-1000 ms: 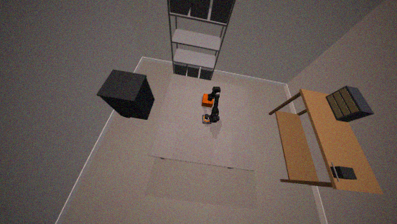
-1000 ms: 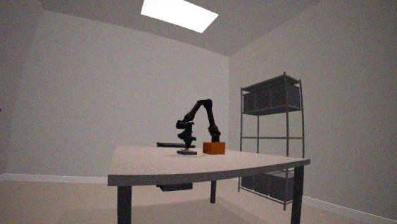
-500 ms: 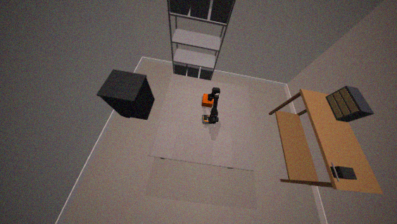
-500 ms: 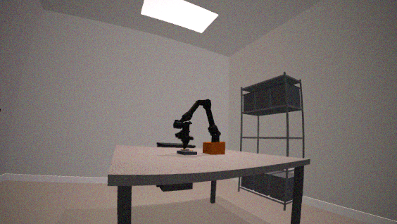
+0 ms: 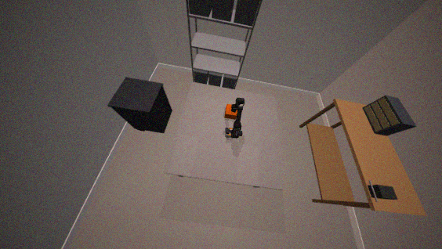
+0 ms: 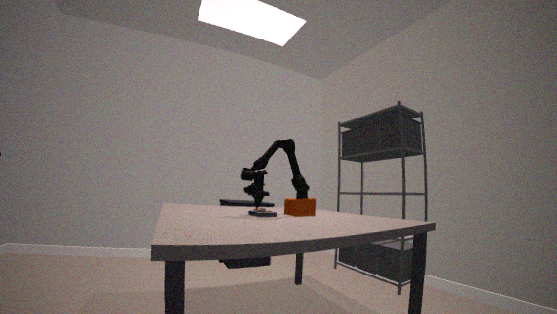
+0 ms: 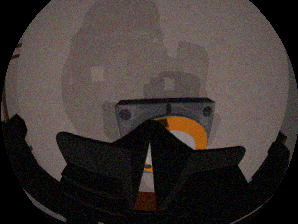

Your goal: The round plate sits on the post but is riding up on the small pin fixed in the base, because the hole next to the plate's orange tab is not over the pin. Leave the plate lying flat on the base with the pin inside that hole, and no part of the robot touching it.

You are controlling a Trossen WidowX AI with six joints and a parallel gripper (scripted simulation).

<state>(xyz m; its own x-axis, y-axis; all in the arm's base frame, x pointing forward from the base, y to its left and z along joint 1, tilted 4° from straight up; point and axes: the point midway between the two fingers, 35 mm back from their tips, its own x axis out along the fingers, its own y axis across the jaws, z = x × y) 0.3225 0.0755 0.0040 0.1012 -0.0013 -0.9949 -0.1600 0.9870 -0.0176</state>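
1. On the table stand 1 grey base, 1 orange round plate and 1 orange block.
2. At left of the block, the plate lies on the base, mostly hidden behind the fingers; whether it sits flat is hard to tell.
3. 1 arm arches up from the block and bends down, wrist pointing straight down.
4. Its gripper is closed on nothing, tips over the plate's near edge.

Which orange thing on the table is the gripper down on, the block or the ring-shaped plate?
The orange ring-shaped plate on its grey base; the shut gripper covers it. The orange block sits beside the arm's foot.
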